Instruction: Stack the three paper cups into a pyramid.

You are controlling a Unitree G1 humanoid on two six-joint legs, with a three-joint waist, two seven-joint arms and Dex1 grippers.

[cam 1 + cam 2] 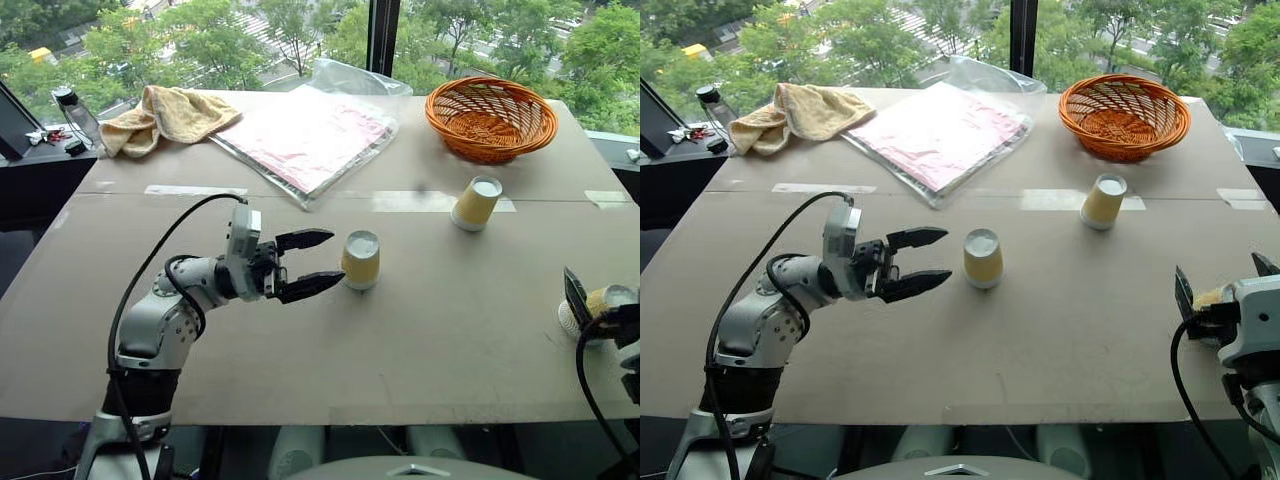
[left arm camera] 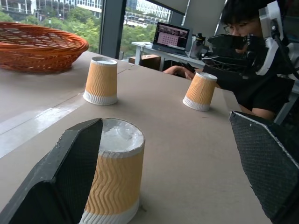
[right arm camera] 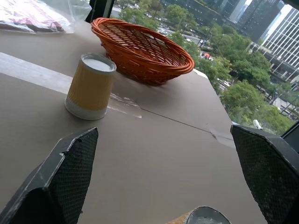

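Observation:
Three yellow-tan paper cups stand base up and apart on the brown table. The middle cup (image 1: 361,259) is just off the fingertips of my left gripper (image 1: 336,258), which is open and points at it from the left; one finger (image 2: 70,172) is beside its wall. A second cup (image 1: 477,203) stands farther back to the right, in front of the basket. The third cup (image 1: 600,303) is at the table's right edge, partly hidden by my right gripper (image 1: 1225,283), which is open above it with its fingers (image 3: 70,177) wide apart.
An orange wicker basket (image 1: 490,118) sits at the back right. A pink sheet in clear plastic (image 1: 305,135) and a tan towel (image 1: 165,115) lie at the back. A person (image 2: 254,79) sits beyond the table's right end. The table's front edge is close.

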